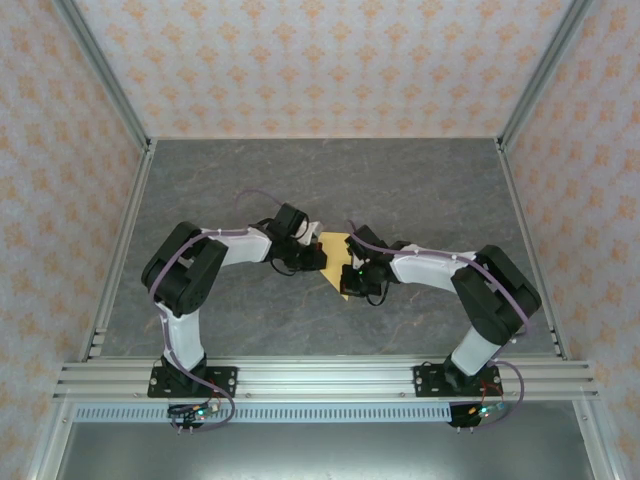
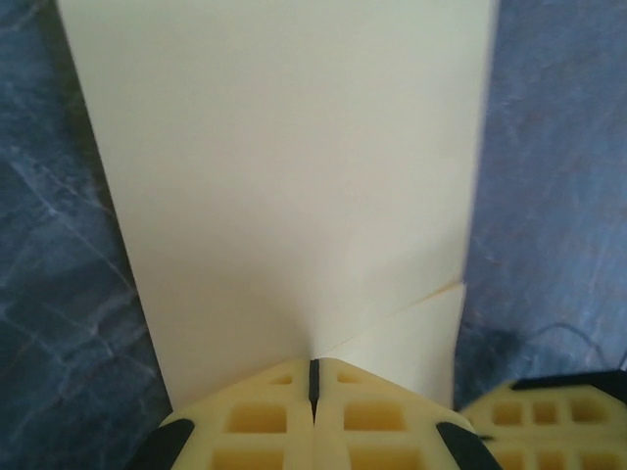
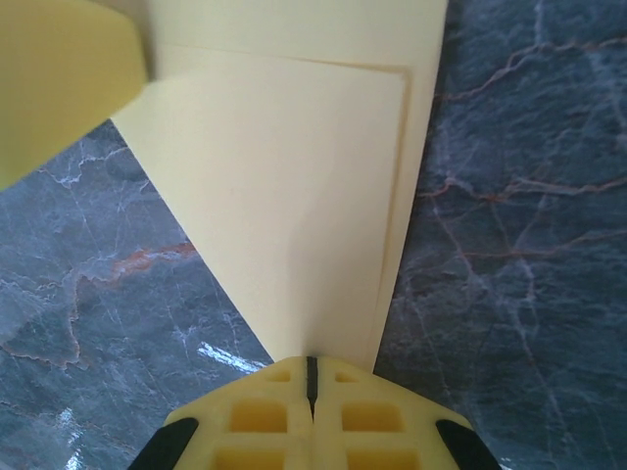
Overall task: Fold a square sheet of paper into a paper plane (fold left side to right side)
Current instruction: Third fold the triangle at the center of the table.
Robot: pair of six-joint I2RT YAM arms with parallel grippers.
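At the bottom of each wrist view, the left claw (image 2: pixel 314 377) and right claw (image 3: pixel 312 370) were closed, tips meeting the folded square sheet of paper (image 2: pixel 294 176). Whether they pinched it was unclear. Beyond, it lay mid-frame on the grey surface (image 1: pixel 300 180).

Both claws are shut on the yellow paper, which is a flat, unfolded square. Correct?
Not unfolded: the right wrist view shows the yellow paper folded, with layered edges tapering to a point. The left claw and right claw are shut on it.
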